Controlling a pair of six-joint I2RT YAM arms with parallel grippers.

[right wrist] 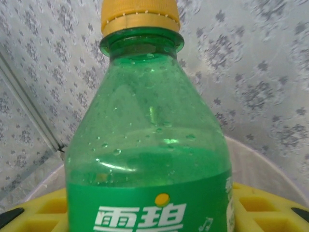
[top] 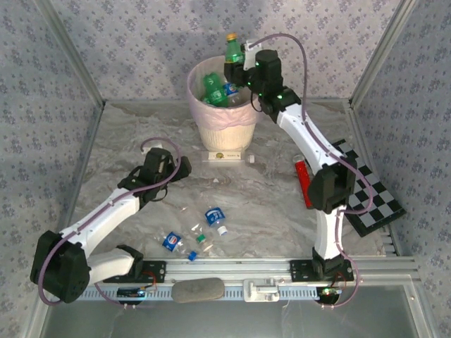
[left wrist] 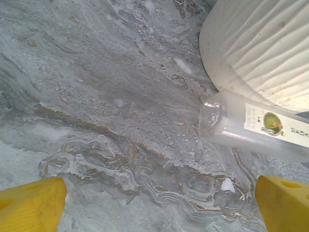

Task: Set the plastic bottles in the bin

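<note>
— Where's the green plastic bottle with the yellow cap [top: 232, 51]?
— Upright, pinched in the right gripper [top: 237, 70] over the round cream bin with pink liner [top: 224, 130] near the worktop [top: 268, 204] far edge.
— And the left gripper [left wrist: 159, 203]?
— Spread, low over the worktop. The clear blue-labelled bottles [top: 214, 216] lie by the near edge.

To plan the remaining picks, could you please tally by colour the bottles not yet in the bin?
Green bottle, held by the right gripper: 1
Clear bottles with blue labels, on the table: 2
Orange-red bottle, on the table: 1
Clear bottle with a white label, at the foot of the bin: 1
Total: 5
Faint clear shape between them: too unclear to count.
</note>
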